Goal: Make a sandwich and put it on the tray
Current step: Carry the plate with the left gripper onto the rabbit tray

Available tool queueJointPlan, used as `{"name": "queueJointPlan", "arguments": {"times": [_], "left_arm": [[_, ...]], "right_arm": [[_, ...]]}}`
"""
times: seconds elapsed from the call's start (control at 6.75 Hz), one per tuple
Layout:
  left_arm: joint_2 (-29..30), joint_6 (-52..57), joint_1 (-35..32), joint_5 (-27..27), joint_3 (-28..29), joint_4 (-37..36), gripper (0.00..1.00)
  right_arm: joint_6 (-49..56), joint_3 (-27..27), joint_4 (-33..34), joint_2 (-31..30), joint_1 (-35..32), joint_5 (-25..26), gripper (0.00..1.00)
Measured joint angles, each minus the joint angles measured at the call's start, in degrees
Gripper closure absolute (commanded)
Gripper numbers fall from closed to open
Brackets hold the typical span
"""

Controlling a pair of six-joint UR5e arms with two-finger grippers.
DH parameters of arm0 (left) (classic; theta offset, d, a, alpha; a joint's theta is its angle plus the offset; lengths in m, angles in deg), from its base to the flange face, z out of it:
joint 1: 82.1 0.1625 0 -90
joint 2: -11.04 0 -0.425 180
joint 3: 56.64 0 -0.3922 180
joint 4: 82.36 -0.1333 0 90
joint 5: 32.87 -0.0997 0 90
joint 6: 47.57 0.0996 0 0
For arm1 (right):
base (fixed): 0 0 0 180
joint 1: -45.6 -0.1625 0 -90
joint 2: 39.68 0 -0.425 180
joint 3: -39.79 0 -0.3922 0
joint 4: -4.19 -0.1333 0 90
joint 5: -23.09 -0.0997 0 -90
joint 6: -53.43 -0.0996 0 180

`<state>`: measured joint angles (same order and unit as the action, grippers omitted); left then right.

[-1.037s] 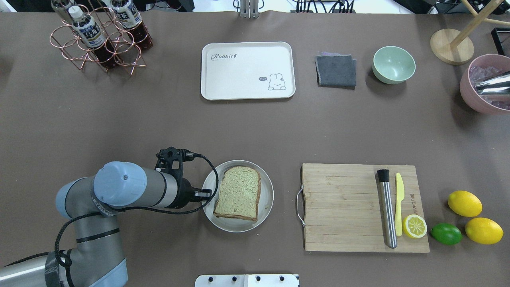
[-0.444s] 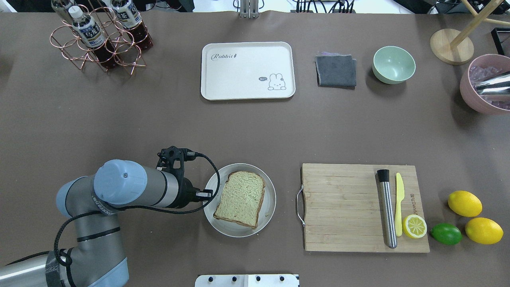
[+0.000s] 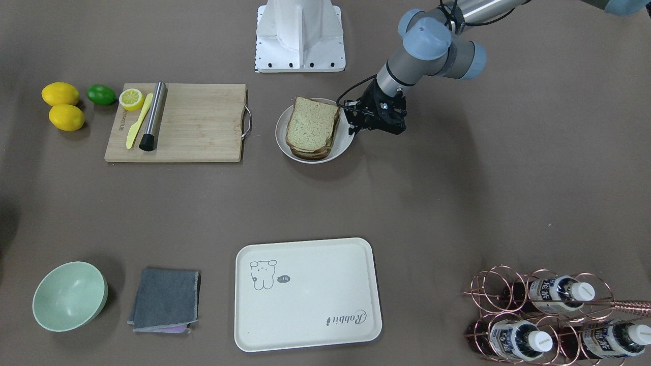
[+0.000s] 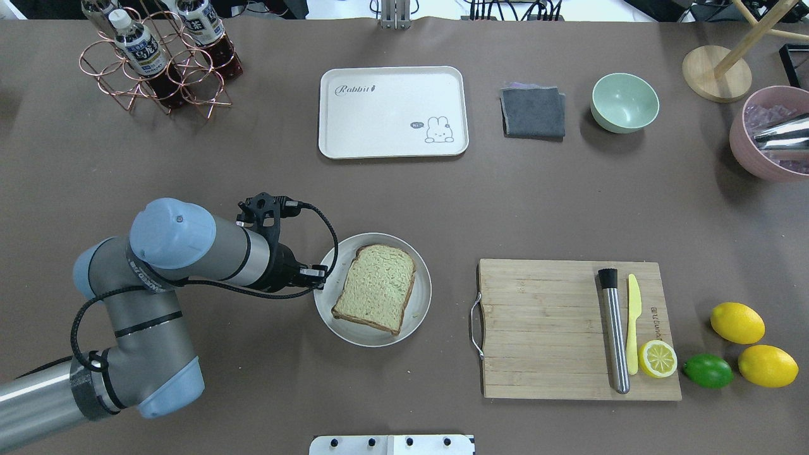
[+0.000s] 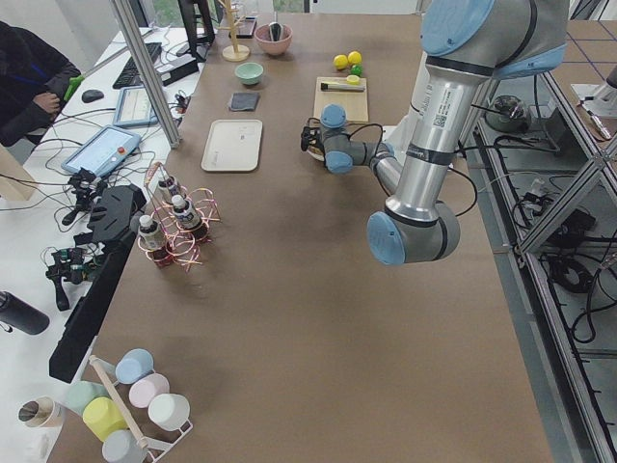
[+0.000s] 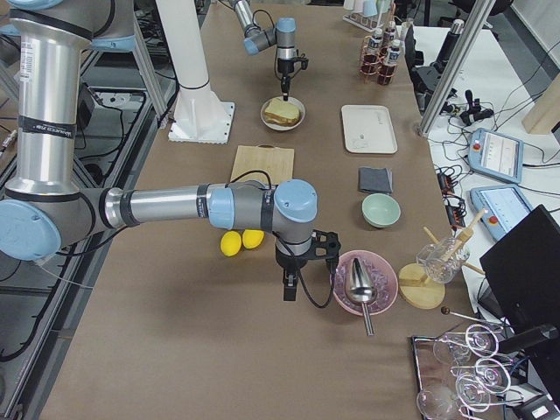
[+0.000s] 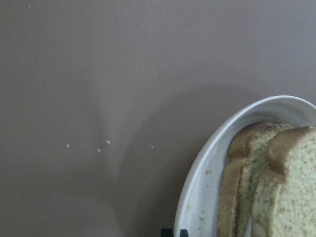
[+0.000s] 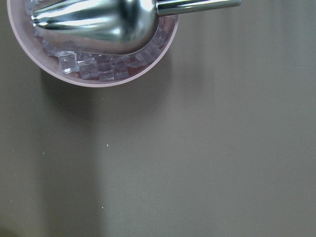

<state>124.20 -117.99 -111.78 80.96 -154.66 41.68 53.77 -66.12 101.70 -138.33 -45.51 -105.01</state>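
Brown tabletop (image 4: 392, 202) open between tray (image 4: 379, 120) and plate (image 4: 420, 309); left gripper (image 4: 319, 278) clamped on its rim.

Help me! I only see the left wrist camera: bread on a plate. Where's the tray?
Observer: The tray lies across the table from the plate, on the side far from the robot. Nothing is on it.
Operator: What's next to the plate?
Observer: A cutting board, on the robot's right, with a knife and a lemon half on it.
Operator: Where's the other arm?
Observer: The right gripper hangs beside a pink bowl of ice, far from the plate.
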Motion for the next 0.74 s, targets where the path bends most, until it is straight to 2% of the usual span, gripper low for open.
{"name": "queueJointPlan", "arguments": {"times": [0.15,0.44,0.74], "left_arm": [[2.7,2.8,-4.3,4.0,3.5,0.0,1.0],[10.3,6.1,-11.9,11.3,14.3,0.2,1.0],[19.1,6.9,-16.8,14.4,27.1,0.3,1.0]], "right_arm": [[0.0,0.0,0.0,0.0,0.0,0.0,0.0],[0.0,0.0,0.0,0.0,0.0,0.0,0.0],[0.0,0.1,-0.1,-0.1,0.0,0.3,0.0]]}}
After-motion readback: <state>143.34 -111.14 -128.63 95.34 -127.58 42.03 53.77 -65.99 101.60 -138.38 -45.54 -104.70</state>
